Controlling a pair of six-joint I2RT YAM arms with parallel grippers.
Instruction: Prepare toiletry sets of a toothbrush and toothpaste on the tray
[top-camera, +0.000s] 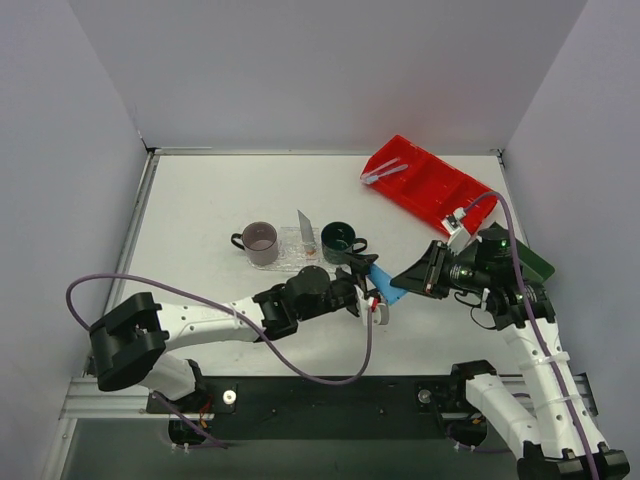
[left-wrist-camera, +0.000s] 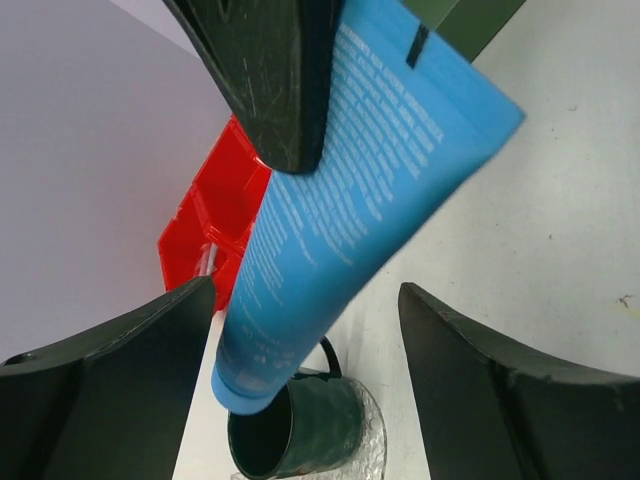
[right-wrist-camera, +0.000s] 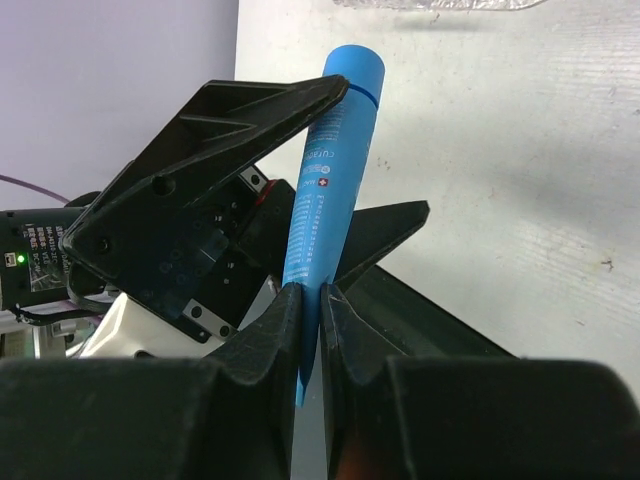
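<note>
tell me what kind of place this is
Probably a robot lab test cell, not a home: a white table boxed in by plain panels, a left arm and right arm bolted at its near edge, and a red bin.

A lab-style robot test cell; blank pale walls box in a white table; a metal rail edges it.

White table enclosed by pale lavender walls.
</note>
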